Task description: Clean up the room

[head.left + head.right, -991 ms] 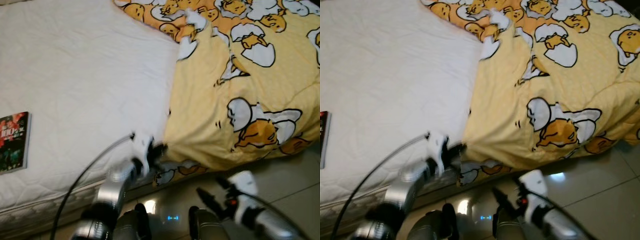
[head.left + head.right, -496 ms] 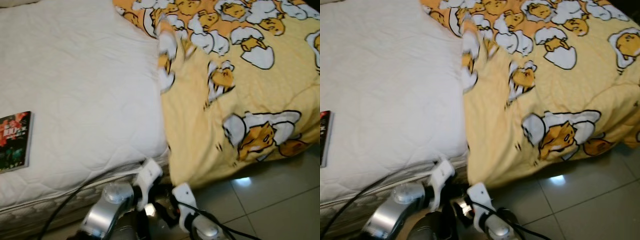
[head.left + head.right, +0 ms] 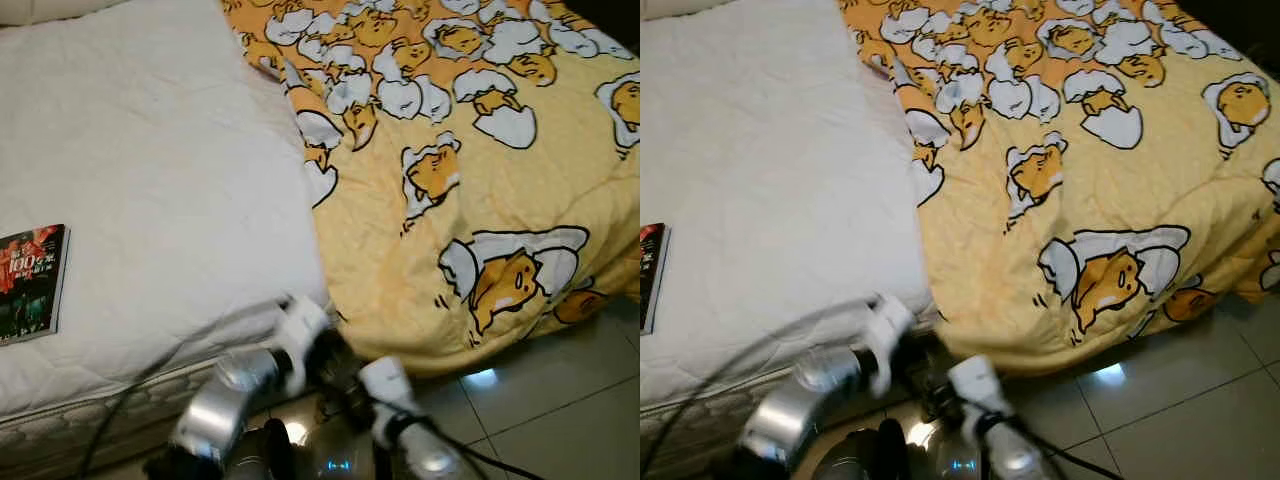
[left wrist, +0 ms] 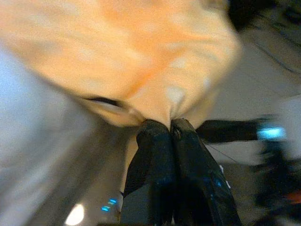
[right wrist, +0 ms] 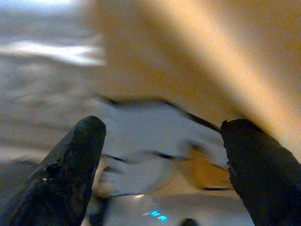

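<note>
Bed-making in progress: left hand (image 4: pixel 170 129) is pinching the blanket (image 3: pixel 470 170) corner by the mattress (image 3: pixel 150 190); right hand (image 5: pixel 160 155) is gaping, needing its own grip next.

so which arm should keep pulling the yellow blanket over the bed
Left, probably. The left gripper is already shut on the corner of the yellow blanket, at the edge of the white mattress. The right gripper is open, facing the cloth but gripping nothing.
</note>
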You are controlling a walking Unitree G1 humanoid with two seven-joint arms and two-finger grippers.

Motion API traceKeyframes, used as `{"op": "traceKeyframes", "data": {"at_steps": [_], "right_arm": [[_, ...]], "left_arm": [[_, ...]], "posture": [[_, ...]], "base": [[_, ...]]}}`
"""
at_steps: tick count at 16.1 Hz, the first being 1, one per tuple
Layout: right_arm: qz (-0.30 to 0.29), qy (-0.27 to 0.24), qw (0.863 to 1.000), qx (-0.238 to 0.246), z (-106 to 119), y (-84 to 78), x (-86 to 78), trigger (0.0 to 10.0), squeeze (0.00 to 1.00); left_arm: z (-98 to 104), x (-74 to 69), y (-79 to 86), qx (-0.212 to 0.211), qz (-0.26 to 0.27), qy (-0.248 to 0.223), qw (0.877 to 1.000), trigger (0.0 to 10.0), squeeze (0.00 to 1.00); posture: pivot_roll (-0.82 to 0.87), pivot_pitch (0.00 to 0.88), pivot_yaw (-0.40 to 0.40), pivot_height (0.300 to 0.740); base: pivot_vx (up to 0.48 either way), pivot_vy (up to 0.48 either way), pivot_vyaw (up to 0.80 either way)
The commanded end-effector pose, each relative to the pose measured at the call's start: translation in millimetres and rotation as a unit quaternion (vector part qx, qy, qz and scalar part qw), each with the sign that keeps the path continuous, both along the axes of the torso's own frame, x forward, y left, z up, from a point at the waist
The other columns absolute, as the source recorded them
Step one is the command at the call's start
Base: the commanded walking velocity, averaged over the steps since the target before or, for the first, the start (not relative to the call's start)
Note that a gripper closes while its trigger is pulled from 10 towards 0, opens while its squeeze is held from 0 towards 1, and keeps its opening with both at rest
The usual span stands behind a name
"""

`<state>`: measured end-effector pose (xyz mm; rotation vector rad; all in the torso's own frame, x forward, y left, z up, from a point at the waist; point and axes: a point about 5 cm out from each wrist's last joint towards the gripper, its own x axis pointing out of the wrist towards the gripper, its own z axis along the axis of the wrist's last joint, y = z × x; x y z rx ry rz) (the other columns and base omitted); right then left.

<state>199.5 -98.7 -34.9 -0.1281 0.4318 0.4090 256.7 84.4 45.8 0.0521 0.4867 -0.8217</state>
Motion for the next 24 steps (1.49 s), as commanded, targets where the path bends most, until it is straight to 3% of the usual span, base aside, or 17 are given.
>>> {"op": "traceKeyframes", "data": {"at_steps": [1,2,3,4,6,10,11,12,13,14,15,16,18,21,24], "right_arm": [[-0.053,-0.004,0.999,0.005,4.1,-24.4,1.8,10.0,0.00],[-0.118,0.017,0.992,-0.035,41.0,-128.1,7.1,10.0,0.00],[-0.147,0.046,0.985,-0.072,61.1,-181.5,1.0,10.0,0.00],[-0.178,0.046,0.980,-0.072,74.6,-208.0,0.8,10.0,0.00],[-0.186,0.033,0.980,-0.054,87.9,-218.4,3.0,10.0,0.00],[-0.145,-0.013,0.989,0.018,131.0,-215.1,8.2,10.0,0.00],[-0.103,-0.043,0.992,0.058,142.4,-201.5,14.4,10.0,0.00],[-0.088,-0.048,0.993,0.066,144.4,-195.2,15.6,10.0,0.00],[-0.050,-0.058,0.995,0.071,145.5,-177.1,17.2,10.0,0.00],[-0.034,-0.058,0.995,0.070,142.1,-165.2,18.1,10.0,0.00],[-0.016,-0.053,0.996,0.073,138.0,-151.1,18.6,10.0,0.00],[0.038,-0.039,0.995,0.086,137.0,-123.4,16.5,10.0,0.00],[0.093,-0.032,0.991,0.095,143.1,-102.3,12.4,10.0,0.00],[0.139,-0.025,0.983,0.117,163.2,-98.9,5.5,10.0,0.00],[0.165,0.001,0.979,0.119,175.2,-99.6,-8.1,10.0,0.00]], "left_arm": [[-3.6,2.6,8.9,0.004,0.031,0.006,0.999,10.0,1.00],[-2.9,7.7,10.4,0.012,0.031,0.000,0.999,10.0,1.00],[-2.7,12.1,9.7,0.014,0.033,-0.002,0.999,10.0,1.00],[-2.0,18.0,9.8,0.014,0.040,-0.005,0.999,10.0,1.00],[-2.3,21.9,10.1,0.015,0.044,-0.005,0.999,10.0,1.00],[-3.6,29.1,9.6,0.001,0.052,-0.003,0.999,10.0,1.00],[-1.9,37.8,10.0,-0.021,0.091,-0.009,0.996,10.0,1.00],[-0.9,41.8,9.5,-0.031,0.107,-0.013,0.994,10.0,1.00],[2.0,53.0,5.7,-0.085,0.154,-0.008,0.984,10.0,1.00],[3.0,57.6,3.3,-0.104,0.165,-0.006,0.981,10.0,1.00],[2.8,61.1,1.4,-0.113,0.172,-0.001,0.979,10.0,1.00],[0.4,63.6,-2.8,-0.114,0.165,0.009,0.980,10.0,1.00],[-4.4,63.7,-6.4,-0.101,0.152,0.020,0.983,10.0,1.00],[-13.4,63.2,-5.1,-0.067,0.153,0.042,0.985,10.0,1.00],[-11.2,67.0,-8.6,-0.074,0.162,0.046,0.983,10.0,1.00]], "posture": [[-0.23,0.154,0.071,0.740],[-0.24,0.153,0.079,0.740],[-0.25,0.151,0.087,0.740],[-0.25,0.148,0.103,0.740],[-0.25,0.147,0.107,0.740],[-0.25,0.138,0.109,0.740],[-0.25,0.139,0.107,0.740],[-0.25,0.139,0.106,0.740],[-0.27,0.142,0.102,0.740],[-0.28,0.147,0.099,0.740],[-0.28,0.153,0.098,0.740],[-0.30,0.165,0.100,0.740],[-0.32,0.184,0.108,0.740],[-0.37,0.224,0.121,0.740],[-0.39,0.259,0.118,0.740]], "base": [[0.000,0.000,0.00],[0.000,0.000,0.00],[0.000,0.000,0.00],[0.000,0.000,0.00],[0.000,0.000,0.00],[0.000,0.000,0.00],[0.000,0.000,0.00],[0.000,0.000,0.00],[0.000,0.000,0.00],[0.000,0.000,0.00],[0.000,0.000,0.00],[0.000,0.000,0.00],[0.000,0.000,0.00],[0.000,0.000,0.00],[0.000,0.000,0.00]]}}
